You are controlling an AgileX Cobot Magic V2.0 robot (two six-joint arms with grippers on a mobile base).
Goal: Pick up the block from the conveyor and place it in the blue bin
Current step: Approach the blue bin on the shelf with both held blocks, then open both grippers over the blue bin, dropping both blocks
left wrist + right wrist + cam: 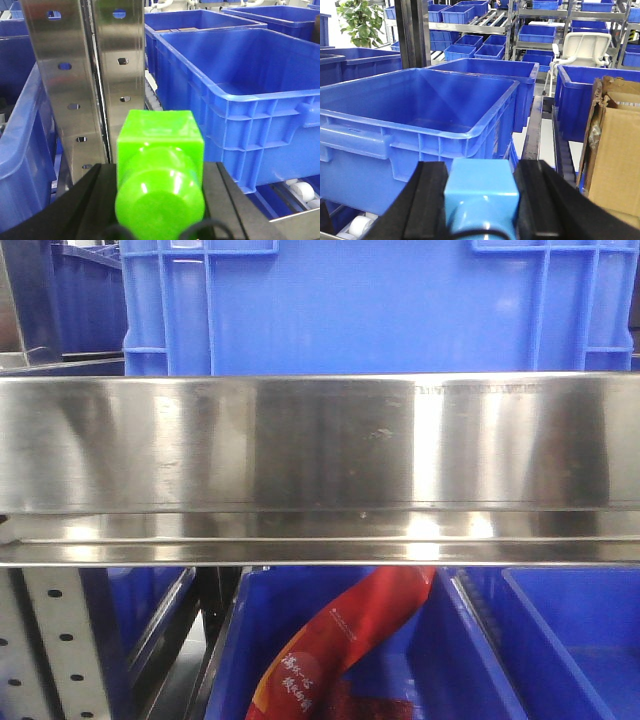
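Steel beam (320,440) before blue bin (380,310)

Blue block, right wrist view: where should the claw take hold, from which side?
Its two flat, parallel side faces, from the camera side: the blue block sits square between the fingers of the right claw, so each meets a face flush.

My right fingers (427,200) black; block (480,187) between them pale sky blue. My left fingers (92,200) black; green block (160,145) glossy lime. Near blue bin (440,160) plain royal blue. Left posts (65,75) silver, rows of dark holes. Mirror-silver rail (320,440). Red bag (340,640), pale lettering. Brown cardboard box (615,150) right. Far-left plant (357,17) green.
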